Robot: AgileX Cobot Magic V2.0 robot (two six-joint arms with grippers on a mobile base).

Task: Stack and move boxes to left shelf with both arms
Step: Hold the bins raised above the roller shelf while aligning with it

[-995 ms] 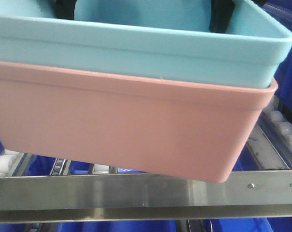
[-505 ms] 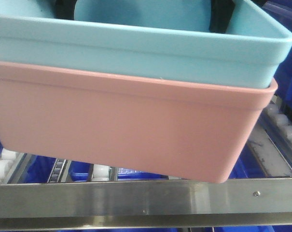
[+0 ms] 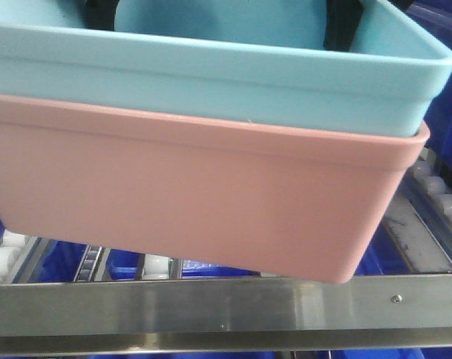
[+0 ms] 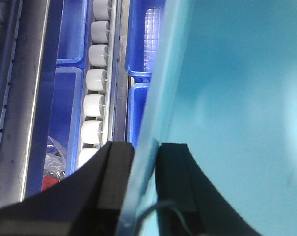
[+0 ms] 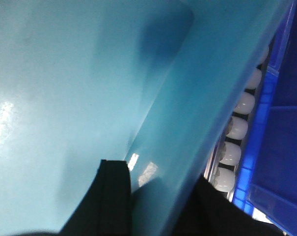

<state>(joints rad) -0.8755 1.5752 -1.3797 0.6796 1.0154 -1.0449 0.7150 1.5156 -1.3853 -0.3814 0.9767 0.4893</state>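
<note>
While both pairs of fingers pinch opposite walls of the light blue box (image 3: 211, 75), the left gripper (image 4: 141, 167) and the right gripper (image 5: 158, 196) each have one finger inside and one outside. This box sits nested in the pink box (image 3: 196, 194), so stacking looks done. The stack hangs slightly tilted above the shelf (image 3: 226, 307), over its white rollers (image 4: 96, 105); lowering remains. Dark blue bins (image 4: 72, 34) lie underneath.
</note>
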